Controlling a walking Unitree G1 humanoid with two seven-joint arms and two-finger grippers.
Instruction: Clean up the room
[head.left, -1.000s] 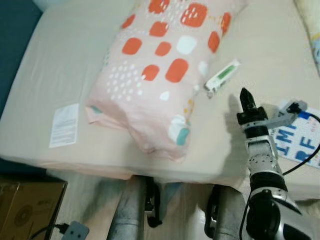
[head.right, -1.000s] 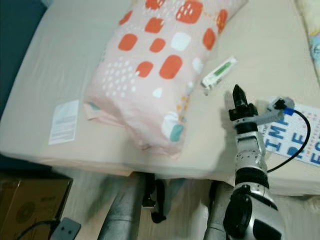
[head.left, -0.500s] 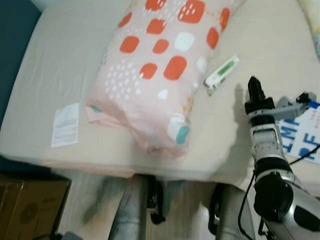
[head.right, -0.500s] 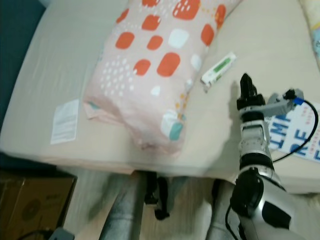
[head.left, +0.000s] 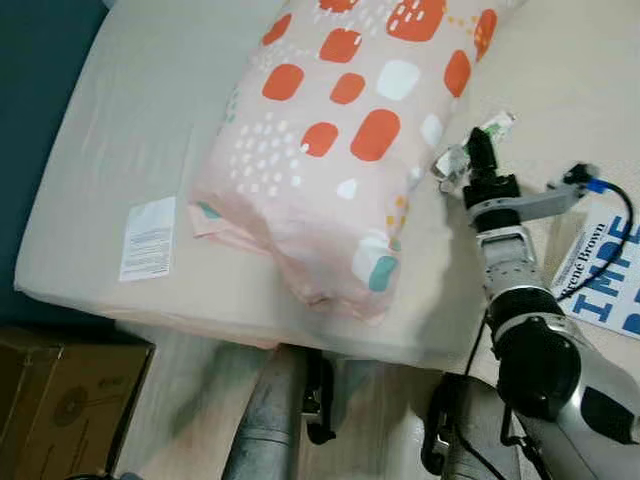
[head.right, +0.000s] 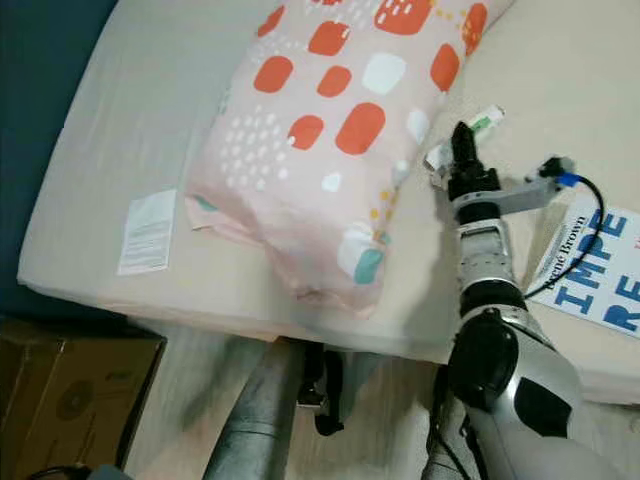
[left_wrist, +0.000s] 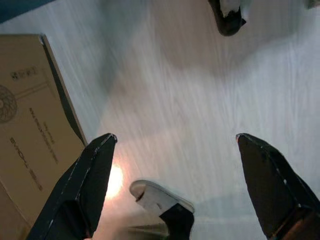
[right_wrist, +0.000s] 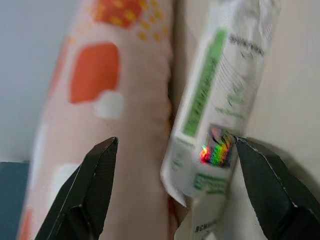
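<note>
A white packet with a green stripe (head.left: 486, 131) lies on the beige bed (head.left: 120, 130), tucked against a pink pillow with orange and white patches (head.left: 340, 130). My right gripper (head.left: 477, 152) reaches over the bed and is at the packet's near end. In the right wrist view the right gripper (right_wrist: 176, 142) is open, with the packet (right_wrist: 215, 115) between its two fingers and the pillow (right_wrist: 95, 85) beside it. My left gripper (left_wrist: 174, 137) hangs open over the pale wood floor.
A white paper slip (head.left: 148, 238) lies near the bed's front left edge. A book with blue letters (head.left: 605, 285) lies on the bed to the right. A cardboard box (head.left: 60, 410) stands on the floor at the lower left. A cable runs from the right wrist.
My right gripper has moved forward across the bed, from short of the packet to right at it. The camera has shifted a little as well.
</note>
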